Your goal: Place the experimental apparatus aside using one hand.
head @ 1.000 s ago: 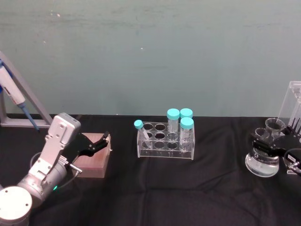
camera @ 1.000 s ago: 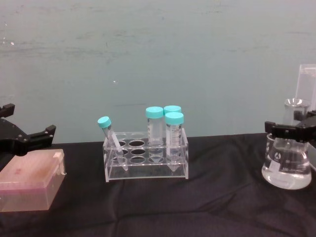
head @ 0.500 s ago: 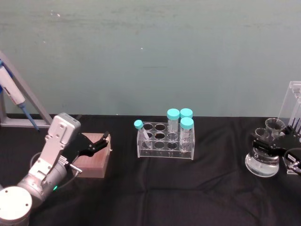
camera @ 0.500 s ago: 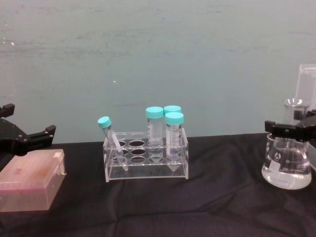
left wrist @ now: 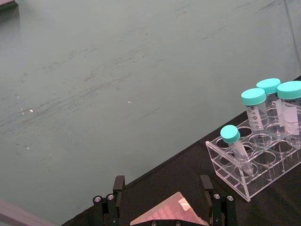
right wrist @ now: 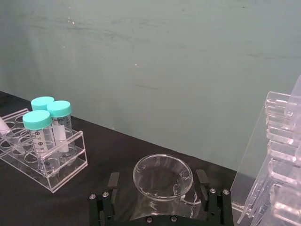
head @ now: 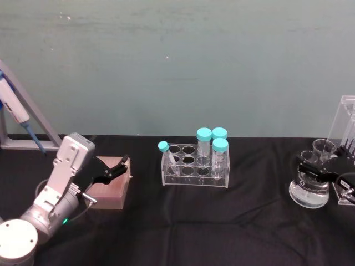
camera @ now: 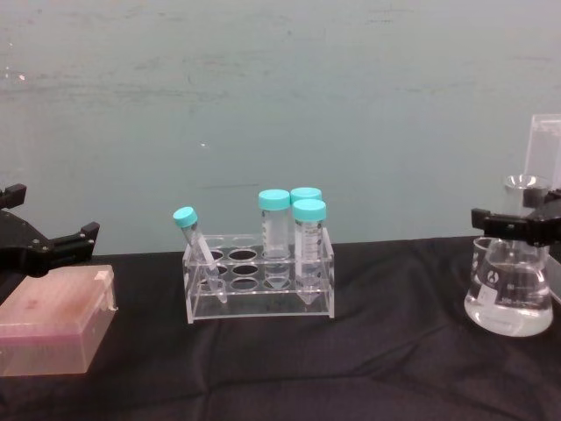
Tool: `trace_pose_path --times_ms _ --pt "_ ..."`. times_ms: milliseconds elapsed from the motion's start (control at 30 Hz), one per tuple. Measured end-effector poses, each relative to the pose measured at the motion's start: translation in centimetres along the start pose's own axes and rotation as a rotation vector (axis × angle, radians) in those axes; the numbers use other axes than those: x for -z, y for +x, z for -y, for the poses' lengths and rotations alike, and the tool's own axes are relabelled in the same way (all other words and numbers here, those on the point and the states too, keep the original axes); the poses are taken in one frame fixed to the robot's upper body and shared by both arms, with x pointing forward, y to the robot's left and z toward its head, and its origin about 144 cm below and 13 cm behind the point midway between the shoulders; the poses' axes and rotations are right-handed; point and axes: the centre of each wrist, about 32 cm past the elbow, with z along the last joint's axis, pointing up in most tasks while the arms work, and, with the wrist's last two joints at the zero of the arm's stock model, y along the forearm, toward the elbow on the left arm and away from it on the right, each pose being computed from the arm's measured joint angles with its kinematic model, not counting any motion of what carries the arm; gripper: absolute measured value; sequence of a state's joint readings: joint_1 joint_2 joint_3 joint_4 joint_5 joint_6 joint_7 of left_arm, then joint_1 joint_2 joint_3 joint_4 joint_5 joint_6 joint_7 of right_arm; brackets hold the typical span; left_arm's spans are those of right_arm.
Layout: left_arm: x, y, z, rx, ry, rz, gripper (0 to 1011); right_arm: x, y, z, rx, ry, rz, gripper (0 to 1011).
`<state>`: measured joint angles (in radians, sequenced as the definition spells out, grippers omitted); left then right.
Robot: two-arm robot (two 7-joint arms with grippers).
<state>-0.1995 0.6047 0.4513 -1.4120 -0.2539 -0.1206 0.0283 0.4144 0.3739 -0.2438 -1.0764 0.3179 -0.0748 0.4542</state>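
The conical flask stands on the black table at the far right, holding clear liquid in its lower part. The right gripper sits at the flask's neck, and in the right wrist view its fingers stand apart on either side of the flask's round mouth without visibly pressing it. A small glass beaker is just behind the flask, and the tall acrylic pipette stand rises at the table's right edge, beside both.

Near the middle of the table a clear tube rack holds four tubes with teal caps, one of them leaning.

On the left, the left gripper hovers over a pinkish box, its fingers spread wide with nothing between them. A blue and white pipettor hangs on a grey frame at the far left.
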Motion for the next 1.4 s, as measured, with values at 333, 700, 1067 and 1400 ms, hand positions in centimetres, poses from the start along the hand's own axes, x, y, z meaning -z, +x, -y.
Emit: trace_pose_path --times_ms 333,700,1067,1400 --pt "0.0 0.0 0.0 0.0 0.0 0.0 1000 -0.4 -0.1 0.3 0.009 0.013 0.007 1000" --pt "0.0 0.0 0.0 0.0 0.0 0.0 1000 -0.7 -0.1 0.5 0.012 0.02 0.011 1000" --pt "0.0 0.0 0.0 0.0 0.0 0.0 1000 -1.3 -0.3 0.9 0.017 0.034 0.009 1000" --pt "0.0 0.0 0.0 0.0 0.0 0.0 1000 -2.3 -0.5 1.3 0.011 0.059 0.016 1000"
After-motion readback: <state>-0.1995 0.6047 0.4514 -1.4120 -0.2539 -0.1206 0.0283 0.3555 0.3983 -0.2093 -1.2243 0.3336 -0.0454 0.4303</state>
